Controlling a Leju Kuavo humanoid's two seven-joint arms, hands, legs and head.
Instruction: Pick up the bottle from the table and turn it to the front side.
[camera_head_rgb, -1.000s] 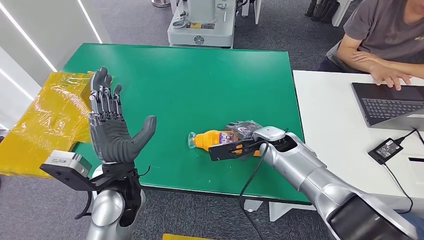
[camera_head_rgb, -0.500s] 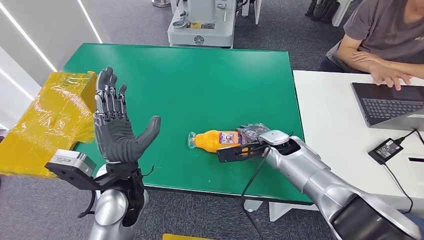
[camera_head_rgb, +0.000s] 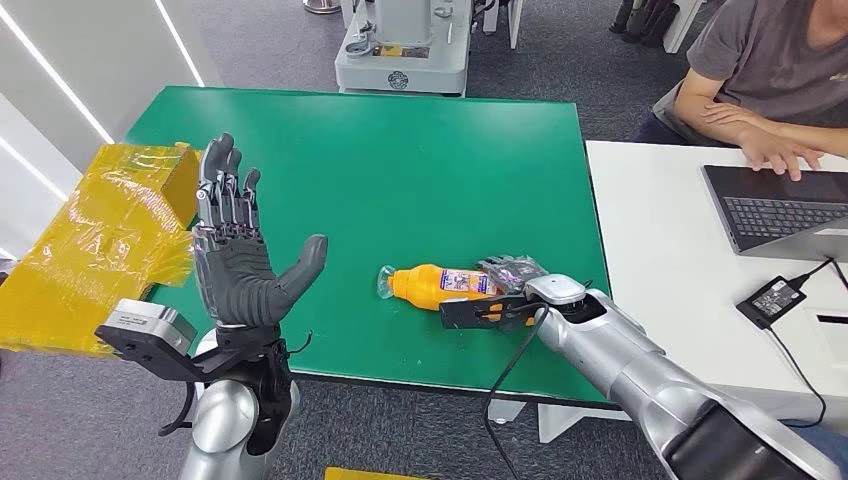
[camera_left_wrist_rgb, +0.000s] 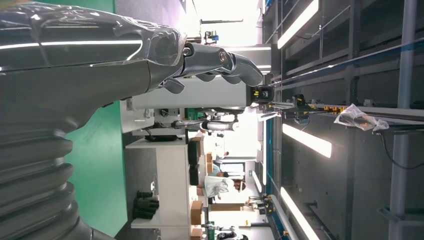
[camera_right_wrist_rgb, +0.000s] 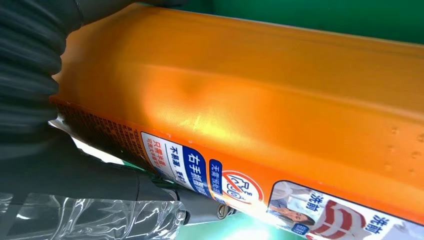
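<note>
Right hand (camera_head_rgb: 510, 272) is down on the green table (camera_head_rgb: 400, 170), fingers starting to close around the base end of the orange bottle (camera_head_rgb: 440, 283), which lies on its side near the front edge with its clear cap pointing toward the left hand. From the right wrist camera, the bottle's (camera_right_wrist_rgb: 260, 100) orange wall and printed label sit right against the hand. Left hand (camera_head_rgb: 238, 260) is raised upright over the table's left front corner, fingers spread, holding nothing

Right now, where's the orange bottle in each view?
Head view: orange bottle lies on its side on the green table, near the front edge, under the right hand.
Left wrist view: not in it.
Right wrist view: its body and label take up most of the picture.
Shared landmark: green table.
</note>
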